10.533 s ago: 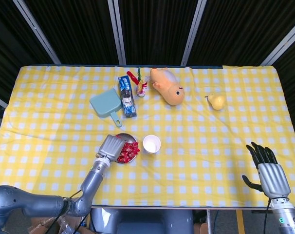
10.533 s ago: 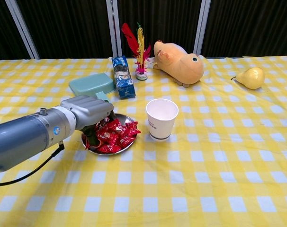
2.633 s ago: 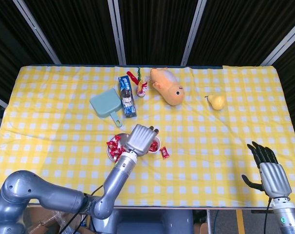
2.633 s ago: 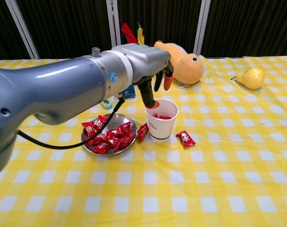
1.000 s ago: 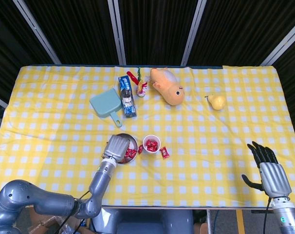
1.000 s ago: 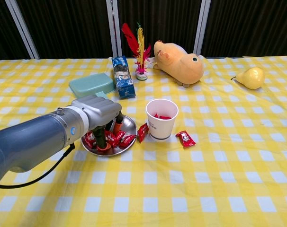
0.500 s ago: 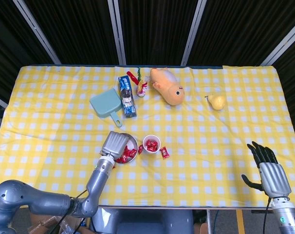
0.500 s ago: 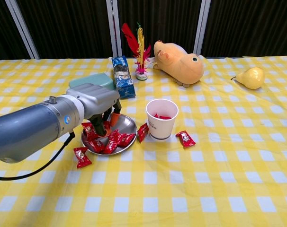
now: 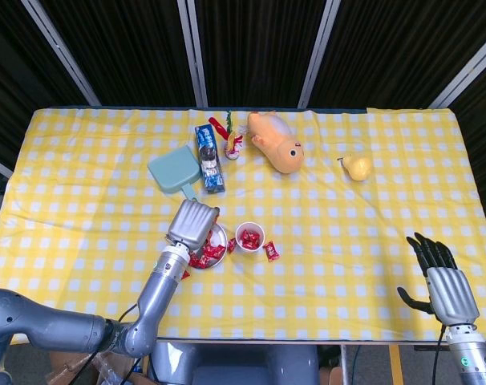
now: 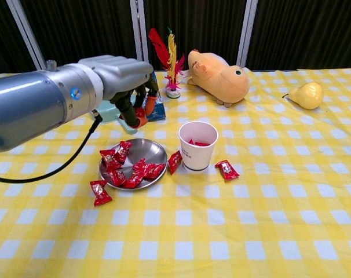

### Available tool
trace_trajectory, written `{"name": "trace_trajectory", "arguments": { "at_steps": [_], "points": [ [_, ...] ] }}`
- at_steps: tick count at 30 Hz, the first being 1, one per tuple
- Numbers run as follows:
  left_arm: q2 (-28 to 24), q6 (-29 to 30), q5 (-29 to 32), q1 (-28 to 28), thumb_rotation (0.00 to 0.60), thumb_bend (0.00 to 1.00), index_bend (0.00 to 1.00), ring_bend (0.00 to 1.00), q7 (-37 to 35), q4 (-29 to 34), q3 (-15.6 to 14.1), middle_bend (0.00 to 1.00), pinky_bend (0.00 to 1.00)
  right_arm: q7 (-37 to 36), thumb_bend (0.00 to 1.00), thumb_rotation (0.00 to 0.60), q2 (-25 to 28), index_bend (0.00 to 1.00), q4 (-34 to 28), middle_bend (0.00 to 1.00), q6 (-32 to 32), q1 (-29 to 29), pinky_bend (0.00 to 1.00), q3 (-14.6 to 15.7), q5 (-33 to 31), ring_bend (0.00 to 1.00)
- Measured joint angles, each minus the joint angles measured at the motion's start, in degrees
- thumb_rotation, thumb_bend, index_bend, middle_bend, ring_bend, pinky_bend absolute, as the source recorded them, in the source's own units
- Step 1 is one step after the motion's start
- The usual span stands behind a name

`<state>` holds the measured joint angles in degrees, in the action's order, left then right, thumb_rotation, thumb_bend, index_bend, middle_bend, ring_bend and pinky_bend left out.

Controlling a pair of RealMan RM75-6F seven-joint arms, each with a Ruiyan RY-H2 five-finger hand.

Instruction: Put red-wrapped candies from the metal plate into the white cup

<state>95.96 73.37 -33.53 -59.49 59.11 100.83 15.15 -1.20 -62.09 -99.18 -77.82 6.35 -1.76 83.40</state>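
Note:
The metal plate point(image 10: 157, 149) point(image 9: 219, 234) holds several red-wrapped candies point(image 10: 138, 171). To its right stands the white cup point(image 10: 197, 146) point(image 9: 249, 237) with red candies inside. My left hand point(image 10: 124, 77) point(image 9: 192, 223) hangs above the plate's far left side, fingers curled down around something red, seemingly a candy. Three candies lie loose on the cloth: one point(image 10: 99, 193) left of the plate, one point(image 10: 174, 162) between plate and cup, one point(image 10: 226, 169) right of the cup. My right hand point(image 9: 440, 282) is off the table's near right corner, fingers spread and holding nothing.
A teal dustpan point(image 9: 176, 170), a blue packet point(image 9: 208, 157) and a feather shuttlecock point(image 10: 168, 63) stand behind the plate. An orange plush toy point(image 10: 219, 75) lies behind the cup, and a yellow pear point(image 10: 307, 94) at the far right.
My left hand has risen off the plate and drawn back toward the far side. Half a second ago one candy already lay on the cloth left of the plate.

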Motion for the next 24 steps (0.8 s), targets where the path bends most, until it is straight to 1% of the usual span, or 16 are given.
{"name": "trace_trajectory", "arguments": {
  "at_steps": [4, 7, 19, 24],
  "points": [
    [1.3, -0.1, -0.7, -1.4, 0.6, 0.4, 0.5, 0.85, 0.1, -0.3, 0.8, 0.57, 0.94, -0.1, 0.34, 0.6, 0.0, 0.0, 0.0, 0.0, 0.1, 0.0, 0.0, 0.0, -0.1, 0.0],
    [3.0, -0.6, -0.7, -2.6, 0.6, 0.4, 0.5, 0.85, 0.3, -1.7, 1.2, 0.57, 0.94, -0.1, 0.34, 0.6, 0.1, 0.0, -0.1, 0.0, 0.1, 0.0, 0.0, -0.1, -0.1, 0.0],
    [11.2, -3.3, 0.5, -8.4, 0.6, 0.4, 0.48, 0.85, 2.0, -10.6, 3.2, 0.55, 0.94, -1.1, 0.34, 0.6, 0.4, 0.0, 0.0, 0.0, 0.2, 0.1, 0.0, -0.1, -0.1, 0.0],
    [13.8, -4.3, 1.3, -10.2, 0.6, 0.36, 0.44, 0.84, 2.5, -13.5, 4.0, 0.49, 0.94, -1.4, 0.34, 0.6, 0.4, 0.0, 0.0, 0.0, 0.4, 0.2, 0.0, -0.2, -0.2, 0.0]
  ]
}}
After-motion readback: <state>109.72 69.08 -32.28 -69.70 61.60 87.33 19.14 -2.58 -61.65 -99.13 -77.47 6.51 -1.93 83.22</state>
